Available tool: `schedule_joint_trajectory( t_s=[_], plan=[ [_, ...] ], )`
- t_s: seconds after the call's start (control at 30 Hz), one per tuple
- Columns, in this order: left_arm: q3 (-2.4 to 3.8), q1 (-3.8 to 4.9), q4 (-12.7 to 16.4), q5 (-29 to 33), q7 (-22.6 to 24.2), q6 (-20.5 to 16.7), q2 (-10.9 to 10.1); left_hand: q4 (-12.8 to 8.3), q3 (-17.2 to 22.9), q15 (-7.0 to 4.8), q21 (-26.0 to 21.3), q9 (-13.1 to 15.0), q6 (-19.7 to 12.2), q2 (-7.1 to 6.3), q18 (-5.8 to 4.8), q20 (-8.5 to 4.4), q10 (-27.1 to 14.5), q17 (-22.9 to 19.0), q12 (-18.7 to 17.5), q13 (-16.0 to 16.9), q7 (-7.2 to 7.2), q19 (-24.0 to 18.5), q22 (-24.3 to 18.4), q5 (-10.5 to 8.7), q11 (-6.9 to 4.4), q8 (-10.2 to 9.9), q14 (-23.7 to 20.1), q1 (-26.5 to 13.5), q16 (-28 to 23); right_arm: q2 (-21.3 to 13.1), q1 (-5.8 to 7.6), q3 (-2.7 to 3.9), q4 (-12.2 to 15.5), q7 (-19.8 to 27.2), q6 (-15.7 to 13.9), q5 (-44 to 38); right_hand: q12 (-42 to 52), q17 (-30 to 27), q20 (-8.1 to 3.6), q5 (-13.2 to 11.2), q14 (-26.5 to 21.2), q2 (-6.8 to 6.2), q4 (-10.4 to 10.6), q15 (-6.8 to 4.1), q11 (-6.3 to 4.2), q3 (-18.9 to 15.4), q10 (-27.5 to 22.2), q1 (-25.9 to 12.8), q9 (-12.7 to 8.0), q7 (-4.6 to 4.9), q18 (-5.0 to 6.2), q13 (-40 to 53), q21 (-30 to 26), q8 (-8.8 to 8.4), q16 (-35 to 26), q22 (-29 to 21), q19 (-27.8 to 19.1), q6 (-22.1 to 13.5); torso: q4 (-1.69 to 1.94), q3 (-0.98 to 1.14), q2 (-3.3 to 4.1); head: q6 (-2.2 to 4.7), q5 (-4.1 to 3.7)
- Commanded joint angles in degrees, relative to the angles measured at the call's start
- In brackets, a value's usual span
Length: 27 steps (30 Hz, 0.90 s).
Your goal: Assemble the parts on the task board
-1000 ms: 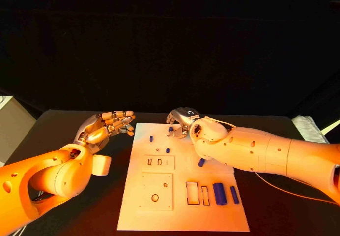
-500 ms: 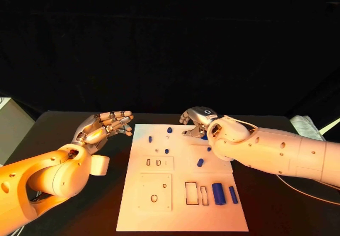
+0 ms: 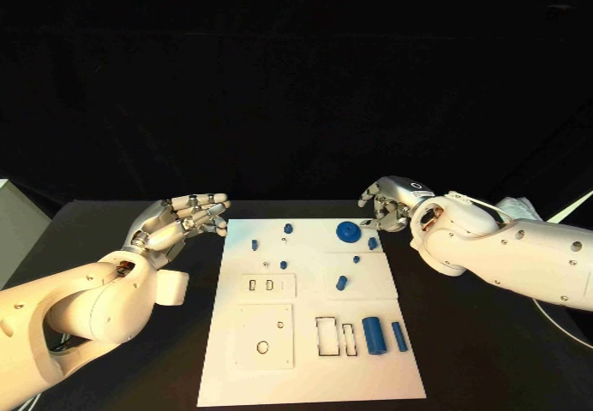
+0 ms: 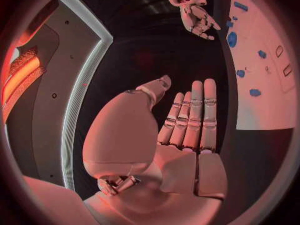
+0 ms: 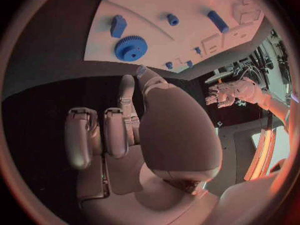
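While both hands' fingers hold nothing, left (image 3: 185, 218) spread, right (image 3: 393, 204) curled, task board (image 3: 309, 360) lies between.

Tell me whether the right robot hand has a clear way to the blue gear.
Probably yes. The right robot hand holds nothing and hovers just beside the gear, which lies flat on the board with nothing between them.

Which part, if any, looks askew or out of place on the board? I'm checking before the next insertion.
One small part lies slanted mid-board, seated in nothing. The gear lies flat at the far edge, and two cylinders lie loose beside open slots. Nothing looks spilled or damaged.
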Motion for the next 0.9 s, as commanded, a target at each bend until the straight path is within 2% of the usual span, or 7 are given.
schedule_joint_trajectory(
  t_s=[0.03, 0.07, 0.1, 0.13, 0.23, 0.7, 0.9],
  plan=[
    [0.04, 0.06, -0.15, -0.06, 0.24, 1.36, 0.36, -0.37, 0.00, 0.01, 0.38, -0.07, -0.46, 0.41, 0.74, -0.04, -0.32, -0.01, -0.14, -0.06, 0.40, -0.45, 0.08, -0.30, 0.08, 0.15, -0.32, 0.21, 0.26, -0.29, -0.04, 0.00, -0.58, -0.21, 4.43, 4.42, 17.36, 4.26, 0.44, 0.65, 3.65, 0.26, 0.73, 0.30, 0.33, -0.49, 3.86, 0.01, 0.31, 0.77, -1.37, 19.54, 1.56, 0.46, 2.25, 9.81, 3.75, -0.12, -0.12, 0.25, -0.10, -0.11, -0.14],
    [0.04, 0.05, -0.22, -0.06, 0.23, 1.40, 0.43, -0.41, 0.04, 0.01, 0.42, -0.07, -0.45, 0.43, 0.74, -0.04, -0.34, -0.02, -0.14, -0.06, 0.39, -0.47, 0.10, -0.29, 0.08, 0.16, -0.33, 0.25, 0.29, -0.26, -0.06, -0.01, -0.88, -0.11, 4.78, 5.02, 22.54, 5.90, 0.94, 0.71, 3.81, 0.63, 0.85, 0.80, 0.74, -0.84, 4.08, 0.18, 0.47, 1.01, -1.47, 25.85, 1.99, 0.47, 3.09, 10.39, 3.89, -0.52, -0.14, 0.21, -0.10, -0.12, -0.14],
    [0.04, 0.05, -0.31, -0.06, 0.22, 1.45, 0.50, -0.41, 0.04, 0.01, 0.42, -0.07, -0.45, 0.43, 0.74, -0.04, -0.34, -0.02, -0.14, -0.06, 0.39, -0.47, 0.10, -0.29, 0.08, 0.16, -0.33, 0.25, 0.29, -0.15, -0.09, -0.01, -1.28, 0.02, 5.14, 5.68, 24.00, 6.69, 0.90, 0.71, 3.94, 0.67, 0.92, 1.00, 0.92, -1.03, 4.63, 0.07, 0.50, 1.19, -1.50, 27.65, 2.17, 0.45, 3.44, 10.63, 3.97, -0.68, -0.13, 0.20, -0.09, -0.10, -0.13],
    [0.04, 0.04, -0.38, -0.06, 0.21, 1.49, 0.56, -0.41, 0.04, 0.01, 0.42, -0.07, -0.45, 0.43, 0.74, -0.04, -0.34, -0.02, -0.14, -0.06, 0.39, -0.47, 0.10, -0.29, 0.08, 0.16, -0.33, 0.25, 0.29, 0.04, -0.13, -0.02, -1.70, 0.14, 5.41, 6.21, 29.70, 9.74, 1.31, 1.06, 4.53, 0.83, 0.95, 1.35, 1.35, -1.61, 7.91, -0.17, 0.62, 1.69, -1.72, 34.34, 2.90, 0.53, 4.79, 11.56, 4.35, -1.12, -0.11, 0.16, -0.03, -0.06, -0.11],
    [0.03, 0.04, -0.54, -0.06, 0.19, 1.57, 0.66, -0.41, 0.04, 0.01, 0.42, -0.07, -0.45, 0.43, 0.74, -0.04, -0.34, -0.02, -0.14, -0.06, 0.39, -0.47, 0.10, -0.29, 0.08, 0.16, -0.33, 0.25, 0.29, 0.97, -0.40, -0.05, -2.98, 0.40, 5.99, 7.34, 34.71, 14.17, 2.04, 1.41, 5.35, 1.20, 0.93, 1.95, 1.96, -2.47, 10.75, -0.35, 1.03, 2.28, -2.27, 40.46, 4.68, 1.22, 6.61, 13.80, 5.36, -1.42, -0.06, 0.18, 0.06, -0.13, -0.07],
    [0.03, 0.03, -0.80, -0.06, 0.12, 1.73, 0.68, -0.52, 0.13, 0.02, 0.54, -0.07, -0.45, 0.49, 0.75, -0.04, -0.38, -0.05, -0.11, -0.05, 0.37, -0.54, 0.16, -0.26, 0.08, 0.16, -0.38, 0.34, 0.36, 5.28, -1.80, -0.09, -5.88, 1.11, 6.07, 10.01, 36.03, 16.30, 2.38, 2.20, 5.78, 1.65, 1.05, 2.31, 2.29, -2.61, 11.72, -0.67, 1.21, 2.57, -2.59, 42.15, 5.68, 1.60, 7.37, 15.05, 5.98, -1.51, 0.14, 0.09, 0.19, -0.62, 0.07],
    [0.03, 0.03, -0.81, -0.06, 0.07, 1.75, 0.62, -0.52, 0.13, 0.02, 0.54, -0.07, -0.45, 0.49, 0.75, -0.04, -0.38, -0.05, -0.11, -0.05, 0.37, -0.54, 0.16, -0.26, 0.08, 0.16, -0.38, 0.34, 0.36, 6.20, -2.02, -0.10, -6.35, 1.18, 6.45, 10.45, 36.28, 16.50, 2.43, 2.37, 5.83, 1.78, 1.05, 2.34, 2.31, -2.58, 11.94, -0.76, 1.24, 2.58, -2.59, 42.46, 5.68, 1.69, 7.43, 15.05, 5.98, -1.47, -0.01, 0.15, 0.17, -0.86, 0.24]
  ],
)
